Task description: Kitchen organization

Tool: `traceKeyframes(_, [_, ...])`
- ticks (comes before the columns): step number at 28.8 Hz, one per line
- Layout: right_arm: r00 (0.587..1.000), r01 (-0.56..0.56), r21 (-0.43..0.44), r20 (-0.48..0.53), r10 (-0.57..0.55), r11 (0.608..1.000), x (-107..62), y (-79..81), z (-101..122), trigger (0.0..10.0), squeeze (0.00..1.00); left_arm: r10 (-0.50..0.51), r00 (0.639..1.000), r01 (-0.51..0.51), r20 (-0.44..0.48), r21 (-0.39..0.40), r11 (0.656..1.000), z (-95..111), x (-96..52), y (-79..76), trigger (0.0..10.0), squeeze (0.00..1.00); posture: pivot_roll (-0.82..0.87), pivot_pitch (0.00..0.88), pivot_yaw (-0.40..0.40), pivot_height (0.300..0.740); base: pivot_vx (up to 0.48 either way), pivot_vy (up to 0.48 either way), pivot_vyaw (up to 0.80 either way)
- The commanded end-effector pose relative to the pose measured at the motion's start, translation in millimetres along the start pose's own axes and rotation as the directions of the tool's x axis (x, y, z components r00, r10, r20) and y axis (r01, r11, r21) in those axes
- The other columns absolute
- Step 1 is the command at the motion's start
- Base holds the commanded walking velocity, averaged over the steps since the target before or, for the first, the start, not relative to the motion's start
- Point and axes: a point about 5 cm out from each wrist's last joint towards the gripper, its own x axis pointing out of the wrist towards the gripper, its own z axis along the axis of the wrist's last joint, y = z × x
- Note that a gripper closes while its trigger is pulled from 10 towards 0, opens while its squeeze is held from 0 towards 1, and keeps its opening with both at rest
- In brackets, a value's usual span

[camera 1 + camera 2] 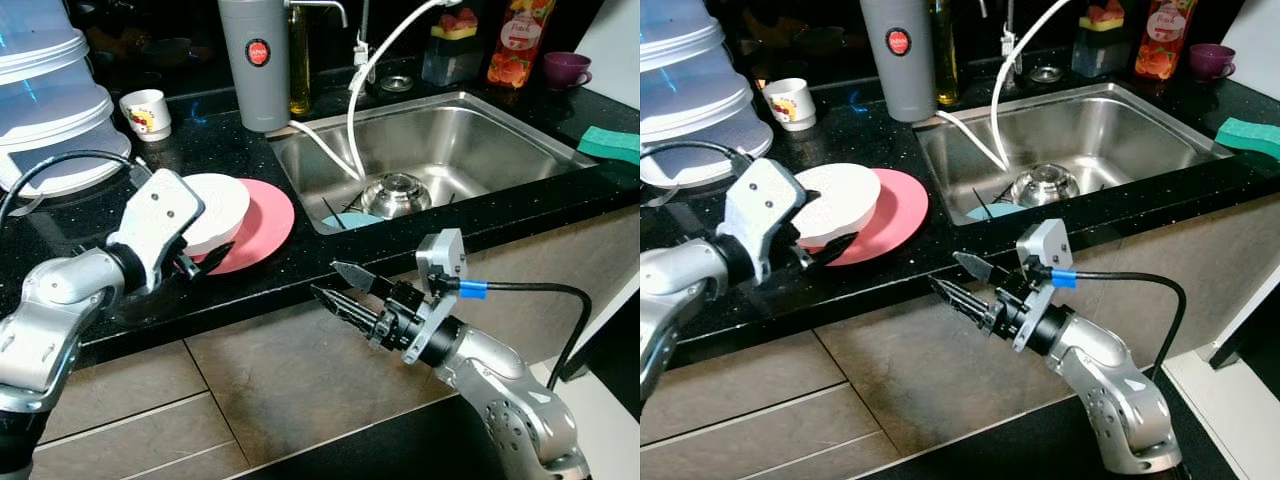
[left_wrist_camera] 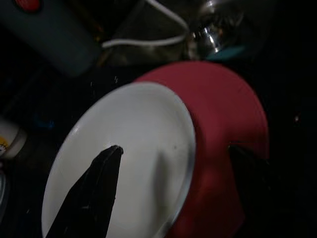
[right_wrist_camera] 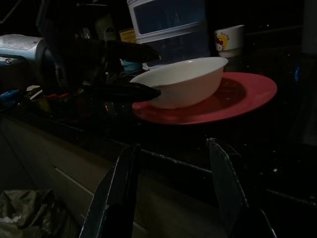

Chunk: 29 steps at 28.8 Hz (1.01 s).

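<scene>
Left claw (image 1: 205, 262) hides white bowl's (image 1: 222, 205) near rim; bottle (image 1: 519, 40) top cut off.

A glossy black speckled stone countertop (image 1: 240, 290) runs across the room, with a rectangular stainless-steel sink (image 1: 470, 140) set into it toward its right end. Below the front edge sit flat brown-grey cabinet fronts (image 1: 300, 390). Pale floor (image 1: 1225, 395) shows at the lower right corner. The back of the counter lies in deep shade.

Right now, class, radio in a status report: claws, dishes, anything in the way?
Left claw open around the white bowl's near rim. Bowl sits on the pink plate. Right claw open, empty, off the counter's front edge. Nothing in the way.
</scene>
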Motion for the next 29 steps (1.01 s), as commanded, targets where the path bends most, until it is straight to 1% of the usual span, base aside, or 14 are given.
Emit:
traceKeyframes(1, [1.0, -0.015, 0.001, -0.007, 0.015, 1.0, 0.1, 3.7, 1, 10.0, 0.0, 0.003, 0.999, -0.001, -0.04, 0.051, 0.999, -1, 0.2, 6.4, 10.0, 0.0, 0.05, 0.0, 0.047, 0.74, 0.0, 0.0, 0.0])
traceKeyframes(6, [1.0, -0.009, -0.004, -0.012, 0.009, 1.0, 0.0, 4.2, 1, 10.0, 0.0, -0.061, 0.988, 0.076, -0.142, 0.097, 0.992, -11, 0.2, 6.4, 10.0, 0.0, 0.04, 0.0, 0.06, 0.74, 0.0, 0.0, 0.0])
traceKeyframes(11, [1.0, 0.003, -0.01, -0.013, -0.003, 1.0, -0.2, 4.0, 1, 10.0, 0.0, -0.078, 0.98, 0.098, -0.186, 0.104, 0.99, -18, -0.1, 7.4, 10.0, 0.0, 0.03, 0.0, 0.067, 0.74, 0.0, 0.0, 0.0])
traceKeyframes(12, [1.0, 0.007, -0.011, -0.012, -0.007, 1.0, -0.4, 3.9, 1, 10.0, 0.0, -0.072, 0.979, 0.093, -0.193, 0.106, 0.99, -19, -0.3, 8.6, 0.5, 0.0, 0.03, 0.0, 0.072, 0.74, 0.0, 0.0, 0.0])
traceKeyframes(13, [1.0, 0.012, -0.012, -0.011, -0.012, 1.0, -0.7, 4.1, 1, 10.0, 0.0, -0.07, 0.975, 0.095, -0.209, 0.111, 0.989, -20, -0.7, 9.9, 0.0, 0.0, 0.03, 0.0, 0.074, 0.74, 0.0, 0.0, 0.0])
traceKeyframes(19, [1.0, 0.022, -0.014, -0.01, -0.022, 1.0, -0.4, 3.6, 1, 10.0, 0.0, -0.066, 0.969, 0.1, -0.236, 0.137, 0.985, -22, -2.1, 15.1, 0.0, 0.0, 0.03, 0.0, 0.076, 0.74, 0.0, 0.0, 0.0])
traceKeyframes(29, [1.0, 0.029, -0.014, -0.007, -0.029, 0.999, 1.9, 2.7, 0, 10.0, 0.0, -0.032, 0.976, 0.068, -0.216, 0.162, 0.984, -16, -1.4, 21.8, 0.0, 0.0, 0.04, 0.0, 0.077, 0.74, 0.0, 0.0, 0.0])
